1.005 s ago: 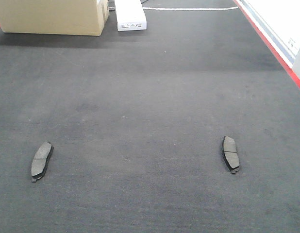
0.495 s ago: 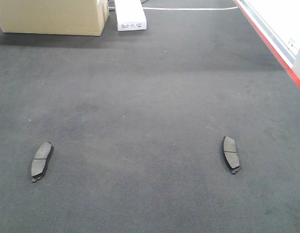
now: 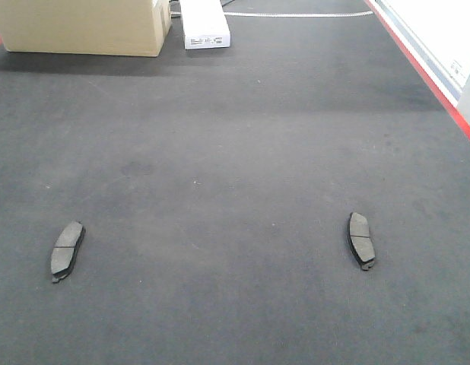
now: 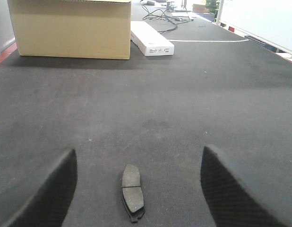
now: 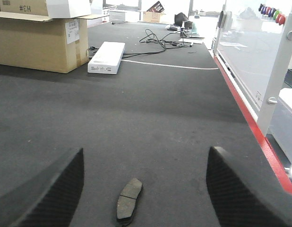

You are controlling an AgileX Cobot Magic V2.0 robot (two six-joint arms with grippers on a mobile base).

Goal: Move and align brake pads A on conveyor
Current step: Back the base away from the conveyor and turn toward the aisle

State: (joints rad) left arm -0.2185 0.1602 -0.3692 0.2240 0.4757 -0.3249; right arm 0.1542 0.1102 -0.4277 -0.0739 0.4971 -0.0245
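**Front view.** The conveyor (image 3: 235, 152), a wide dark charcoal belt with a felt-like surface, has a red edge strip (image 3: 425, 72) along its right side. It carries two flat, slightly curved dark grey pads. The left brake pad (image 3: 67, 252) lies near the near-left corner. The right brake pad (image 3: 361, 240) lies toward the near-right side, well apart from the first. Both lie flat, lengthwise roughly along the belt, each with a thin groove across its middle. A tan cardboard box (image 3: 83, 26) stands at the far-left corner, with a flat white carton (image 3: 204, 23) just beside it.

**Left wrist view.** The left tool (image 4: 138, 158) has its black textured fingers (image 4: 47, 194) spread wide. The left brake pad (image 4: 132, 191) lies on the belt between them, touching neither.

**Right wrist view.** The right tool (image 5: 146, 153) is likewise spread, fingers (image 5: 240, 187) clear of the right brake pad (image 5: 128, 198) lying between them. What appear to be dark cables (image 5: 160, 40) lie at the far end.
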